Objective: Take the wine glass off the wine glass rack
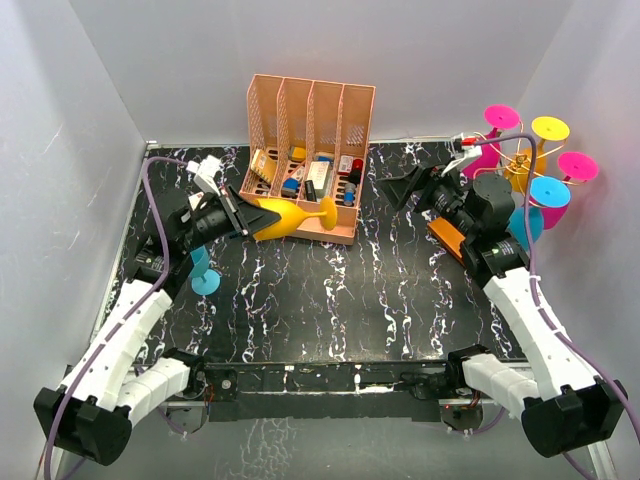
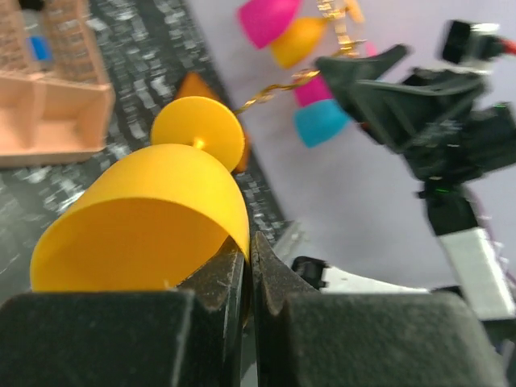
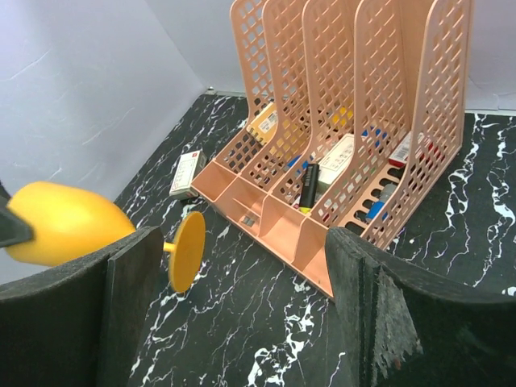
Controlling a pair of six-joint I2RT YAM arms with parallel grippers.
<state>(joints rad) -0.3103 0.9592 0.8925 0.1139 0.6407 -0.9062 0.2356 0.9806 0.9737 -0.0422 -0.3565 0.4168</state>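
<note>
Sideways, wine glass [image 1: 283, 218] in left hand [image 1: 243, 213]

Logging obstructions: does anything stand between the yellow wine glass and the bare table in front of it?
Nothing visible does. The left gripper holds the yellow wine glass; the peach organizer sits behind it, a blue wine glass to its left.

Wine glass [image 1: 283, 216] before organizer [image 1: 300, 100]; rack [image 1: 446, 238] far right.
</note>
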